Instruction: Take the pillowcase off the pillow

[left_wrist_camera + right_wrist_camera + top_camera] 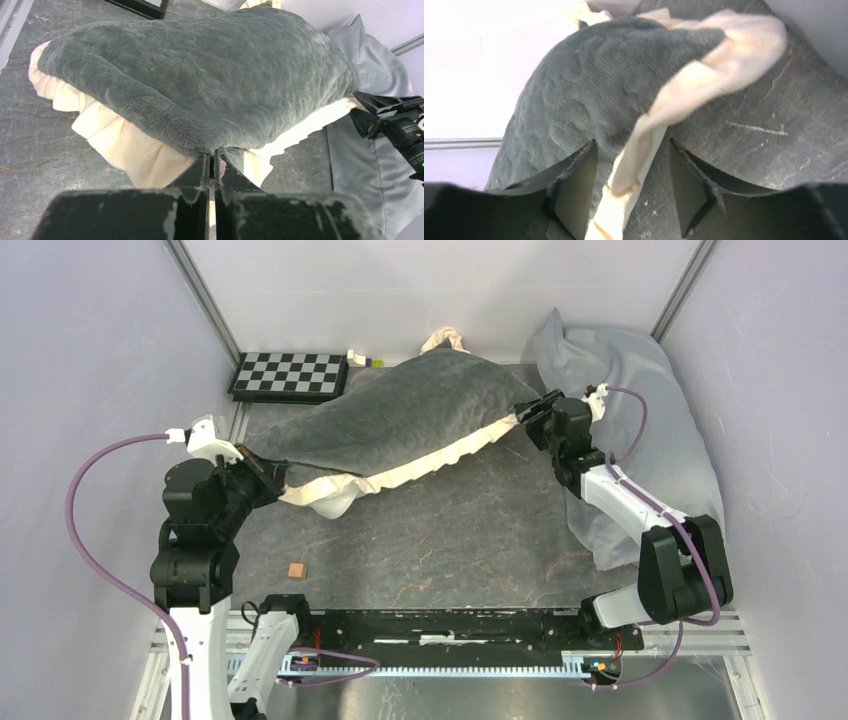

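Observation:
The pillowcase (pixel 400 415) is partly lifted off the table with its dark grey plush face up and its cream frill (pixel 420 465) along the near edge. It is empty, and the pillow is out of it. My left gripper (pixel 268 472) is shut on the case's left near edge, which in the left wrist view (pixel 216 155) is plush and frill pinched between the jaws. My right gripper (pixel 527 412) is open at the case's right corner. In the right wrist view (pixel 631 145) a strip of cream frill (pixel 644 150) hangs between the spread fingers.
The pale blue-grey pillow (pixel 640 420) leans against the right wall behind my right arm. A checkerboard (pixel 290 375) lies at the back left. A small brown cube (pixel 296 570) sits on the table near the left arm's base. Walls close in on both sides.

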Robot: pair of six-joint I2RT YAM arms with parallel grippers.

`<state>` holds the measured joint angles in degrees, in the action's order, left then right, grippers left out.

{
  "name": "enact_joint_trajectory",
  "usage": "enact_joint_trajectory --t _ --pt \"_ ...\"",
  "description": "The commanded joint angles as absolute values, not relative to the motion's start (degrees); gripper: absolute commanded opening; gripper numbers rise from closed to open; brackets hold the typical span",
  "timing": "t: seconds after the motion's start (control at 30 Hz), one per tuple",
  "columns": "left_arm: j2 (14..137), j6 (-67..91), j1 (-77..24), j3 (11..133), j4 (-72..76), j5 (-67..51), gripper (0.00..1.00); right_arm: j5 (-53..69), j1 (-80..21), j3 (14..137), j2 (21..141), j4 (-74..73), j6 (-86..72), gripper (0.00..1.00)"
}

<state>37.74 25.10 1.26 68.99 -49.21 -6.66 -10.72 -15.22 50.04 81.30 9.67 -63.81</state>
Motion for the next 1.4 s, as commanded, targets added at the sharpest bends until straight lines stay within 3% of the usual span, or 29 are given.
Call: enact_joint_trajectory --t 0.0,0.03,0.1,0.13,0.43,0.73,0.97,1.13,1.17,1.23,1.3,1.37 --pt "36.53 22.62 1.36 70.13 -44.58 -7.91 0.03 -15.56 -15.14 54.82 82.52 12.53 -60.90 0.52" --pt "36.63 22.40 1.33 70.34 -44.82 -7.53 0.03 -15.67 -15.20 55.16 82.61 12.80 -60.18 0.42" --pt "37.02 22.02 1.36 71.02 -45.24 -6.84 0.02 -14.49 -14.96 55.85 82.56 13.97 -57.75 0.02" --pt "37.15 21.65 1.32 71.56 -45.47 -6.34 0.02 -14.10 -14.98 56.91 82.41 13.32 -56.13 0.00" --pt "38.96 17.51 1.35 81.33 -47.29 9.09 0.02 -11.09 -14.97 59.99 70.38 16.06 -43.48 0.00" --pt "44.75 17.14 1.32 95.91 -49.03 14.07 0.02 -2.49 -14.99 77.93 63.87 5.63 -36.53 0.00" --pt "53.70 18.19 1.31 98.11 -57.06 5.85 0.02 -10.44 -15.03 86.99 62.89 -7.34 -29.60 0.00" --pt "61.06 20.68 1.43 83.72 -51.47 -5.38 0.02 -12.48 -15.03 83.00 68.66 -11.86 -30.50 0.00" --pt "62.43 21.43 1.45 80.91 -49.63 -7.39 0.02 -13.24 -14.98 81.78 70.06 -12.03 -30.85 0.01" --pt "64.95 23.47 1.41 76.41 -45.69 -11.00 0.02 -13.67 -15.03 78.66 73.14 -10.70 -30.54 0.17" --pt "66.13 26.00 1.41 72.47 -40.68 -13.70 0.02 -10.32 -15.03 77.19 76.14 -8.70 -27.79 0.40" --pt "66.98 28.18 1.41 70.89 -37.40 -15.28 0.02 -1.65 -15.02 77.15 77.52 -7.03 -20.22 0.69"
